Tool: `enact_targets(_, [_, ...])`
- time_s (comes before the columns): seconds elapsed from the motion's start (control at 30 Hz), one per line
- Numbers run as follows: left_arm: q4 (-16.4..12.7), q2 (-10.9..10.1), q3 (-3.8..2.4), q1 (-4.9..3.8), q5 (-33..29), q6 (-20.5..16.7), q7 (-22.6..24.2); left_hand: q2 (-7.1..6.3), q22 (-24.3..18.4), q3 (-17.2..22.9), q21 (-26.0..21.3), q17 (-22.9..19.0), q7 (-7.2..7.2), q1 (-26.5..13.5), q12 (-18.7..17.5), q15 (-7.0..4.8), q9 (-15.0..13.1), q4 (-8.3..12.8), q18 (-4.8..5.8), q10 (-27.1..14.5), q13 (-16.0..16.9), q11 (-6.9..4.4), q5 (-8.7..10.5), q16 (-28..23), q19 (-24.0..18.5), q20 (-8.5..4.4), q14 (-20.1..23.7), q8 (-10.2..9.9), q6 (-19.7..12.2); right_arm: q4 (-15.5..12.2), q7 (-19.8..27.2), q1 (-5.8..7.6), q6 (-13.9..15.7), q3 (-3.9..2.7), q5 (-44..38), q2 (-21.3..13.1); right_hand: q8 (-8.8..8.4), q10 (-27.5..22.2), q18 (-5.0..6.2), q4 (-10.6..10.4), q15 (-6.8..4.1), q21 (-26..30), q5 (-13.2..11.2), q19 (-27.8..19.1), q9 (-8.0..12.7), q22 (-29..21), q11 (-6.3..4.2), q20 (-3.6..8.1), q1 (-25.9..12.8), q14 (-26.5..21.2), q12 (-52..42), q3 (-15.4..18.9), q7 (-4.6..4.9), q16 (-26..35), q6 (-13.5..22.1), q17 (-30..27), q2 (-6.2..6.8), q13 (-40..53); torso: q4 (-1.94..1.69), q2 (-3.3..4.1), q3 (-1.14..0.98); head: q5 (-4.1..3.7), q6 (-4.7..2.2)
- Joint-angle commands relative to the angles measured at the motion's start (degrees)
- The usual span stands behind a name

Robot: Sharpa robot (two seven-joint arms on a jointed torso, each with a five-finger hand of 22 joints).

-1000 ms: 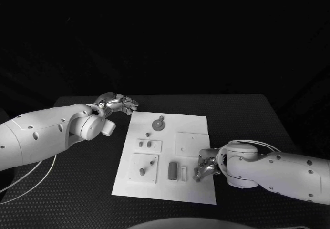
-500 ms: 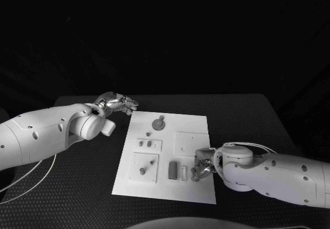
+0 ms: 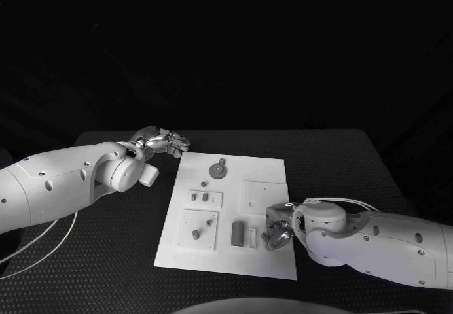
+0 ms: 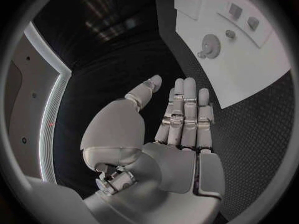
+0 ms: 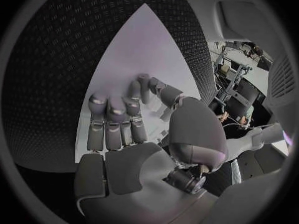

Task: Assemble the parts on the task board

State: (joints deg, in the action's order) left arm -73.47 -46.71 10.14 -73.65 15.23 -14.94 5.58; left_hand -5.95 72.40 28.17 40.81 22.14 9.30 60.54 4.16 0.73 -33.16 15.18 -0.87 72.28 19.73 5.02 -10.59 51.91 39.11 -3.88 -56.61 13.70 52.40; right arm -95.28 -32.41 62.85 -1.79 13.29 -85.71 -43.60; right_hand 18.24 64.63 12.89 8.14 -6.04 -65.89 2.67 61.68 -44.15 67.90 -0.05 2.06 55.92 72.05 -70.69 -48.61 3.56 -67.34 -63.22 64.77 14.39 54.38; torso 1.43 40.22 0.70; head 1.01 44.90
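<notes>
1. Two white arms flank the task board [image 3: 230,212] lying at the middle of the black desk [image 3: 340,163].
2. Left hand [image 3: 162,140] hovers just off the board's far left corner — fingers straight, apart, holding nothing.
3. Right hand [image 3: 277,230] sits over the board's near right side beside small grey parts [image 3: 238,233] — fingers curled; whether it holds anything cannot be told.

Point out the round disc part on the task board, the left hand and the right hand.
round disc part [image 3: 217,171], head view, disc face.
left hand [image 4: 177,117], left wrist view, fingers.
right hand [image 3: 280,230], head view, middle of hand.
</notes>
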Motion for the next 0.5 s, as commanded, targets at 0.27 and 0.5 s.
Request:
enact_targets(0.27, [-0.18, 0.05, -0.03, -0.04, 0.39, 0.8, 0.05, 0.22, 0.11, 0.0, -0.25, 0.1, -0.04, -0.28, 0.06, 0.18, 0.09, -0.31, 0.79, -0.46, 0.06, -0.01, -0.07, -0.31, 0.26, -0.88, -0.06, 0.23, -0.56, 0.89, -1.27, -0.69, 1.74, 0.54, 5.09, -1.41, -11.22, 0.81, 2.11, 2.23, 0.37, -0.49, 1.7, 0.26, 5.3, 0.03, 0.03, -0.75, 1.12, 0.66, -0.07, -5.48, 2.78, 0.01, 2.84, 0.1, -6.02, -0.1, 0.02, 0.03, -0.08, 0.22, 0.06])
enact_targets(0.5, [-0.19, 0.07, -0.03, -0.04, 0.43, 0.86, -0.02, 0.22, 0.11, 0.0, -0.25, 0.11, -0.04, -0.27, 0.06, 0.18, 0.09, -0.31, 0.78, -0.46, 0.06, -0.01, -0.08, -0.31, 0.26, -0.88, -0.06, 0.22, -0.56, -0.29, -0.94, -0.44, 3.49, 0.15, 6.41, -2.63, -10.44, 1.48, 2.11, 3.34, 0.11, -0.94, 4.81, 0.83, 5.7, 0.05, -0.36, -0.73, 0.04, 1.18, -0.27, -6.34, 2.33, -0.22, 1.43, 0.15, -6.42, -0.15, 0.0, 0.01, -0.02, 0.28, -0.1])
